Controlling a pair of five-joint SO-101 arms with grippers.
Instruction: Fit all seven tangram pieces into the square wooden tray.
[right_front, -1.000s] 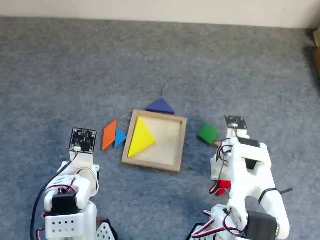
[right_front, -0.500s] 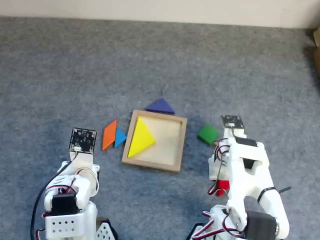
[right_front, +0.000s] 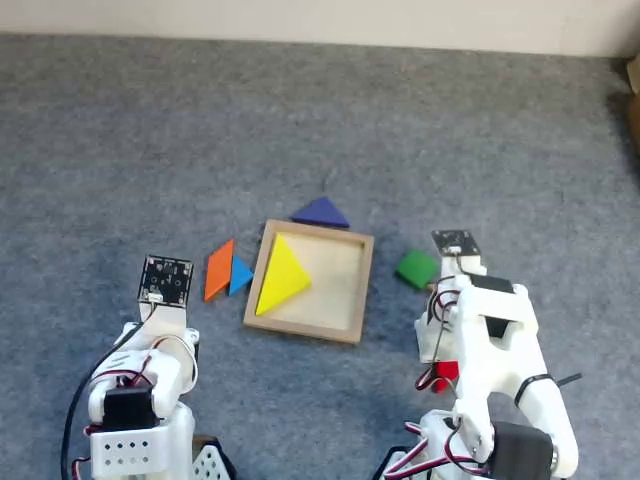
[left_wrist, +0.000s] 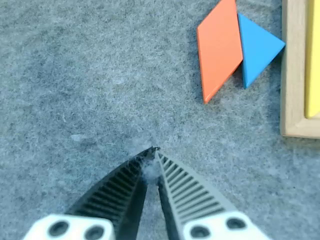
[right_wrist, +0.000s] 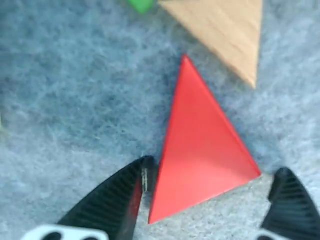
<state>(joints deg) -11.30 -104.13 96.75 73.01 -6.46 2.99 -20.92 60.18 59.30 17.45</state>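
Soft, even light covers the grey felt tabletop (right_front: 150, 120). The red wooden triangle (right_wrist: 200, 145) throws a thin, faint shadow along one edge.

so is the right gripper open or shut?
Open: the right gripper is spread wide, one tip on each side of the red triangle.

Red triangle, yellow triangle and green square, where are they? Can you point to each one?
red triangle (right_wrist: 200, 145): right wrist view, middle of its flat top.
yellow triangle (right_front: 280, 275): high view, middle of its flat top.
green square (right_front: 417, 268): high view, centre of its top face.
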